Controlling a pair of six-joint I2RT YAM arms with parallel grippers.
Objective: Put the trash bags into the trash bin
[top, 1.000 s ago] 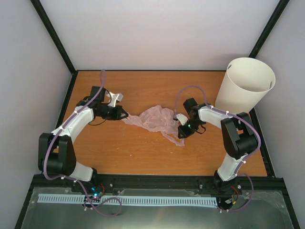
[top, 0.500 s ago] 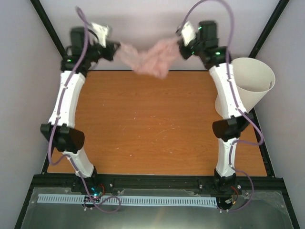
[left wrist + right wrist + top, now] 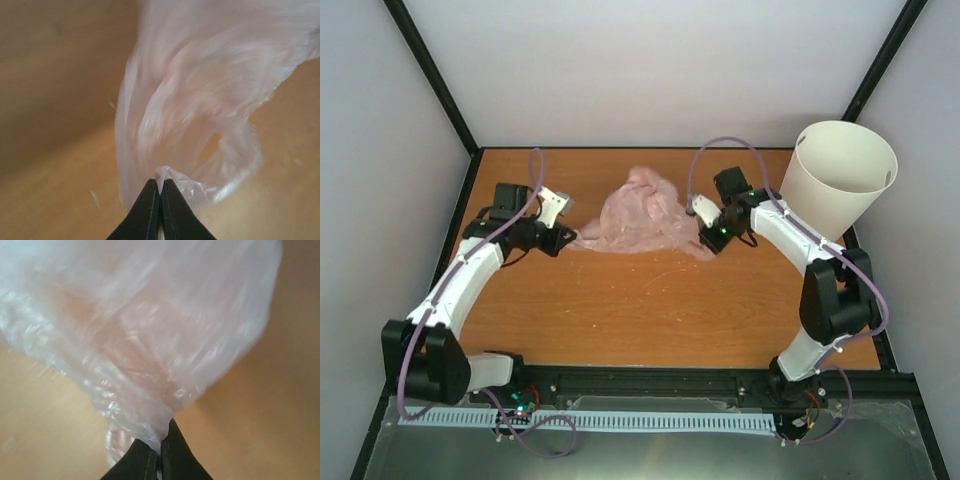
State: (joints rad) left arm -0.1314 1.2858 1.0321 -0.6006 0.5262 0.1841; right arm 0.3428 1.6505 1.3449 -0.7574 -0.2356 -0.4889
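- The pink trash bag was bunched toward the far edge of the table, midway across, strung between the two grippers.
- The left gripper pinched its left tip.
- The right gripper was clamped on its right end.
- The trash bin stood in the far right corner, clear of the bag.

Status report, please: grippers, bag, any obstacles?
Shut on bag: left gripper, right gripper. Bag spread between them, outside bin. Nothing blocks bin.

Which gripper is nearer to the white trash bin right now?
Right. The right gripper, shut on the pink bag, sits just left of the trash bin. The left gripper pinches the bag's opposite edge, with the bag between it and the bin.
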